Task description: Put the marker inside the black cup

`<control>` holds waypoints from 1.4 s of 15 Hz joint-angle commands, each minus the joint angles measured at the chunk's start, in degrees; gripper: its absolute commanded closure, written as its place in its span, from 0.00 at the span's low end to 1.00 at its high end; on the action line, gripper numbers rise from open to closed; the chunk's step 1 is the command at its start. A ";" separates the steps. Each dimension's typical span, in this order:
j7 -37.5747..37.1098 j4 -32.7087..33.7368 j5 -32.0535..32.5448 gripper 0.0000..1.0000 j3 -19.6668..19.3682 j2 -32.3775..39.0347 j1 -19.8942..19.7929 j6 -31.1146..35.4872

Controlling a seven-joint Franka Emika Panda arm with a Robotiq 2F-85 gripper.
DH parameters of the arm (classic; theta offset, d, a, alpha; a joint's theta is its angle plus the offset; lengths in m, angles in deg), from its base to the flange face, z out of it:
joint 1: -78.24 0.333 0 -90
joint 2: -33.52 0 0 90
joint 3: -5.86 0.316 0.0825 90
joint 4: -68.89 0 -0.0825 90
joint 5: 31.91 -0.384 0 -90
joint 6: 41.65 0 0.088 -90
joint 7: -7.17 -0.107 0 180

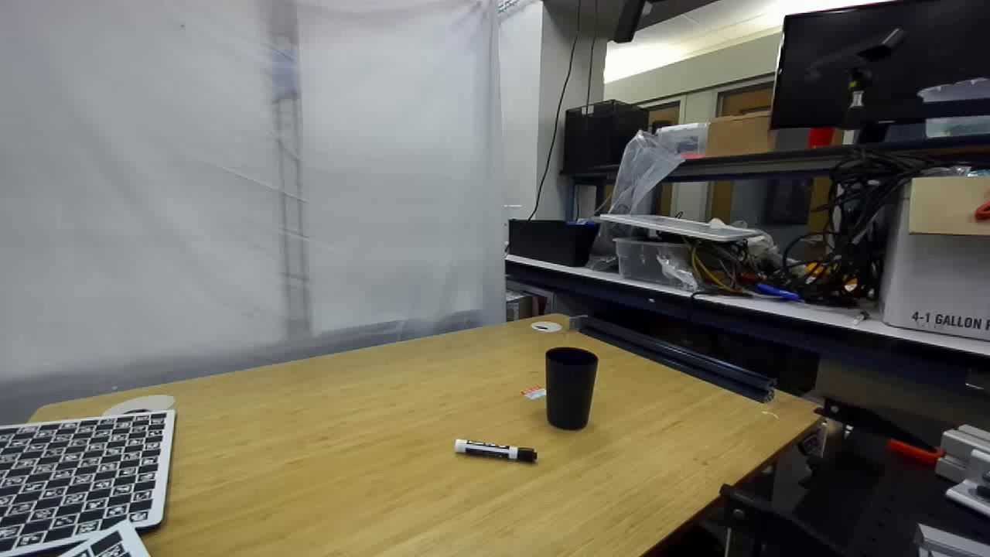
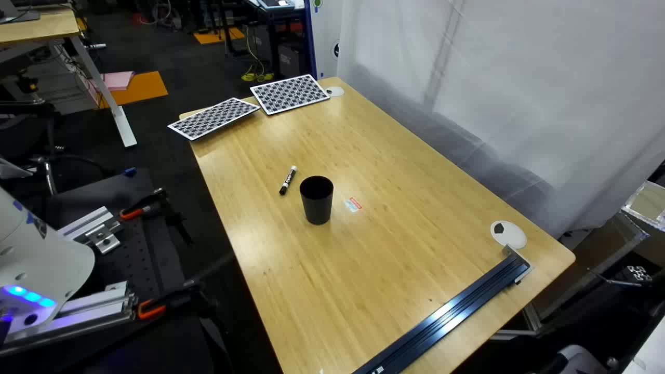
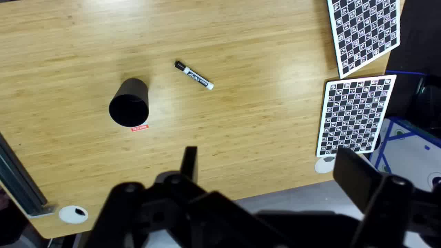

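The marker (image 1: 496, 450) lies flat on the wooden table (image 1: 309, 464), with a white barrel, a dark label and a black cap. It also shows in an exterior view (image 2: 288, 181) and in the wrist view (image 3: 194, 75). The black cup (image 1: 571, 389) stands upright beside the marker, apart from it. It also shows in an exterior view (image 2: 317, 201) and in the wrist view (image 3: 130, 103), its dark mouth visible. My gripper (image 3: 267, 154) is open and empty, high above the table, with its fingers wide apart. The gripper is out of both exterior views.
Two checkered boards (image 2: 290, 94) (image 2: 214, 118) lie at one end of the table. A dark metal rail (image 2: 452, 317) lies near the opposite end. A small red and white sticker (image 2: 352, 204) is beside the cup. A pale curtain (image 2: 499, 93) hangs along one long edge.
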 commanded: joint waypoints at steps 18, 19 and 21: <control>0.08 0.62 -0.06 0.00 0.07 -0.22 -0.12 -0.06; 0.08 0.62 -0.06 0.00 0.07 -0.22 -0.12 -0.06; 1.57 1.51 0.58 0.00 -0.67 2.34 -0.59 -0.09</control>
